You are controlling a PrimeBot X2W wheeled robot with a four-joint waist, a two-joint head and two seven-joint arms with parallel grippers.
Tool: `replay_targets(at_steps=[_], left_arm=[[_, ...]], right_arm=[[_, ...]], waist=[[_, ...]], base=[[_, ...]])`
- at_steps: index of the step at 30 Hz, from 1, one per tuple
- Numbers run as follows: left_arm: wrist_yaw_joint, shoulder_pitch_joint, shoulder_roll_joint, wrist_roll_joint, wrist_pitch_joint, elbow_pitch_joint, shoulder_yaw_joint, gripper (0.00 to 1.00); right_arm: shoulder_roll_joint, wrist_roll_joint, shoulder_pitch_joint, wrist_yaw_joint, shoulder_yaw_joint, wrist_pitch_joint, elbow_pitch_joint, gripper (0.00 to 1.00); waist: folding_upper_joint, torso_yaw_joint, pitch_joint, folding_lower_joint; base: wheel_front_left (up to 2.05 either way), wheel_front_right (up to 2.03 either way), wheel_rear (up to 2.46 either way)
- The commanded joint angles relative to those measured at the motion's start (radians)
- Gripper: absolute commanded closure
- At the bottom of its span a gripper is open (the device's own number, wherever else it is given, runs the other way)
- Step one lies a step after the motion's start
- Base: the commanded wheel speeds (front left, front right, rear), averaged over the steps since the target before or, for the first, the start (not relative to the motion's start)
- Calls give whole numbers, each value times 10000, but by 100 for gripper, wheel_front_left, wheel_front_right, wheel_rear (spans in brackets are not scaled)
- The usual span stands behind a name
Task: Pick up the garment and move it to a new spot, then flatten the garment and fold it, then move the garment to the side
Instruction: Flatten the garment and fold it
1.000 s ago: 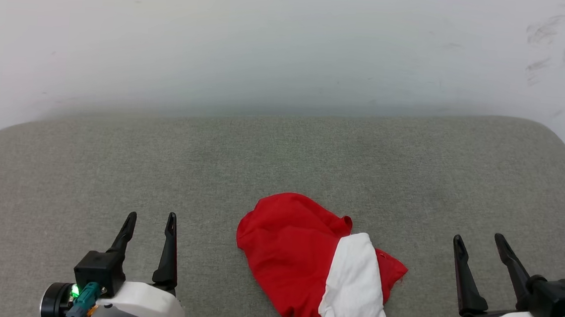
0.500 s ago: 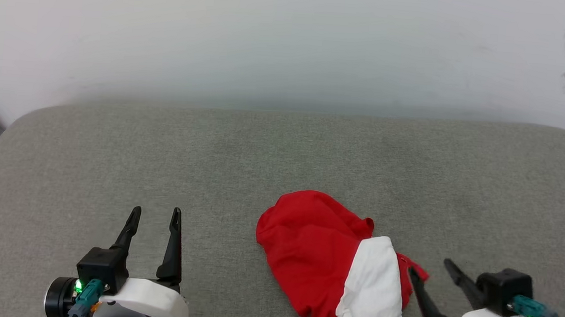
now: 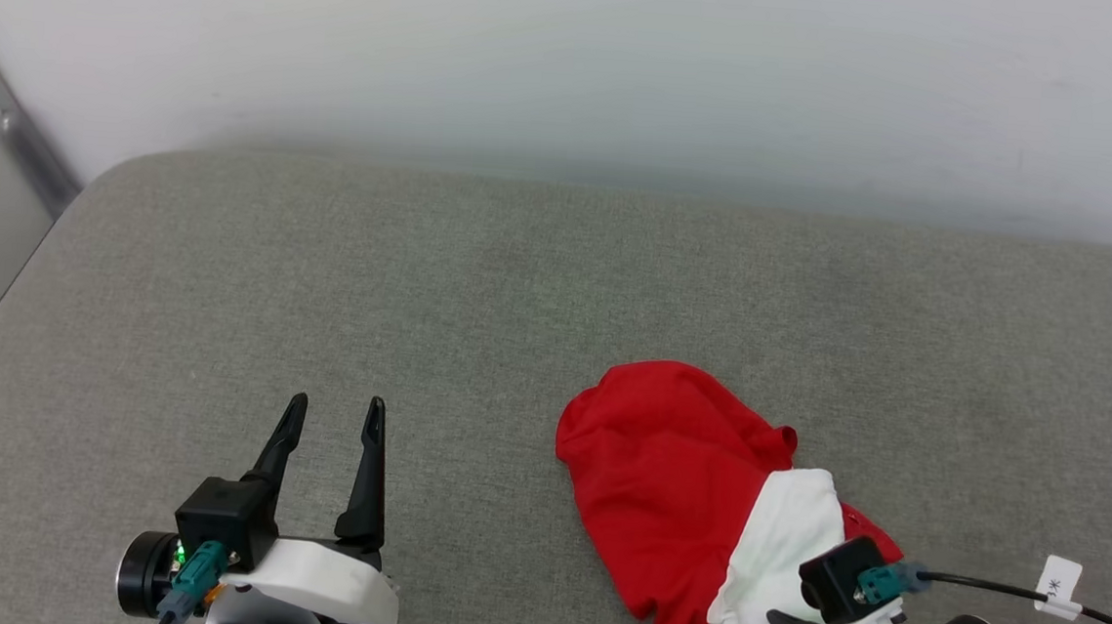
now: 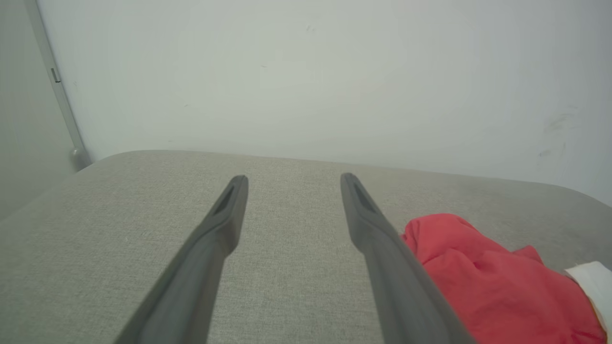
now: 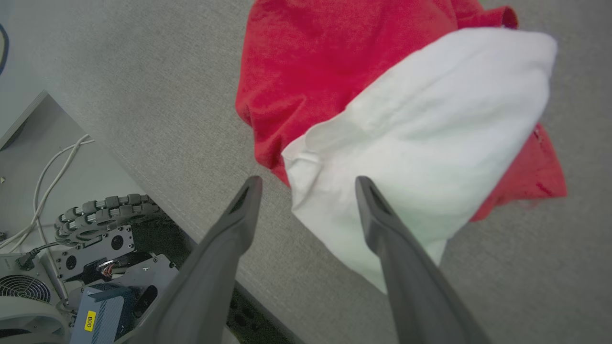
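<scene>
**A:** so where's the garment (image 3: 672, 477) sitting right now?

**B:** It's crumpled in a heap on the grey padded surface (image 3: 420, 293), around 4 o'clock from the middle and close to the front edge. The red body is bunched toward 11 o'clock, and one white sleeve (image 5: 420, 134) is flopped across the 5 o'clock end.

**A:** and the pincers?

**B:** The left pincer (image 3: 336, 404) is down at 7 o'clock with its fingers spread and empty. It points at 12 toward the white wall (image 3: 574, 59), well apart from the shirt. The right pincer (image 5: 308, 181) is at 5 o'clock, right over the sleeve and spread wide too. One finger is over the white cloth, the other over bare grey just beside the sleeve's edge. The tips are hovering clear of the cloth. A black cable with a white tag (image 3: 1058, 585) trails off that wrist toward 3 o'clock.
</scene>
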Motion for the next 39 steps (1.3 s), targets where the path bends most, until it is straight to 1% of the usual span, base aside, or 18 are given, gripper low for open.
replay_targets(at_steps=[1,6,7,8,9,15,17,19,23,28,31,32,33,35,39], left_arm=[[-39,-166,-53,62,-25,-18,2,0],[-172,-298,-159,82,-25,146,57,0],[-195,-321,-188,89,-25,175,72,0],[-192,-350,-202,100,-25,184,102,0],[-213,-380,-226,116,-25,203,114,0],[-290,-377,-321,161,-25,273,249,0],[-309,-319,-330,210,-25,297,290,0],[-315,-275,-343,221,-25,314,310,0],[-349,-248,-346,241,-25,334,364,0],[-396,-363,-371,275,-25,328,391,0],[-407,-389,-386,294,-25,324,414,0],[-430,-410,-399,298,-25,338,409,0],[-446,-426,-404,285,-25,357,403,0],[-454,-466,-407,291,-25,390,405,0],[-489,-496,-408,281,-25,436,433,0]], right_arm=[[-67,33,-245,-1,111,77,181,0],[-96,358,-621,-1,468,271,717,0],[-110,370,-683,-1,515,275,758,4],[-112,395,-738,1,565,287,780,58],[-124,417,-797,-1,606,266,790,100],[-205,399,-1193,-1,617,-207,477,100],[-218,318,-1309,-1,452,-366,354,100],[-172,213,-1393,-1,78,-579,200,100],[64,-146,-1346,-1,-1273,-984,92,100],[473,-590,-1011,-1,-3544,-1547,453,100],[791,-689,-787,-1,-4703,-1860,969,100],[983,-710,-643,1,-5341,-2082,1499,100],[1115,-673,-588,-1,-5609,-2220,1783,100],[1287,-707,-532,1,-6088,-2523,2477,100],[1475,-778,-694,1,-6492,-3255,3924,100]], waist=[[0,100,191,0],[0,117,440,0],[0,104,461,0],[0,77,485,0],[0,56,499,0],[0,-202,451,0],[0,-332,417,0],[0,-467,383,0],[0,-760,354,0],[0,-957,387,0],[0,-1027,423,0],[0,-1051,455,0],[0,-1057,473,0],[0,-1062,507,0],[0,-1066,554,0]], base=[[0,0,0],[0,0,0],[0,0,0],[0,0,0],[0,0,0],[0,0,0],[0,0,0],[0,0,0],[0,0,0],[0,0,0],[0,0,0],[0,0,0],[0,0,0],[0,0,0],[0,0,0]])
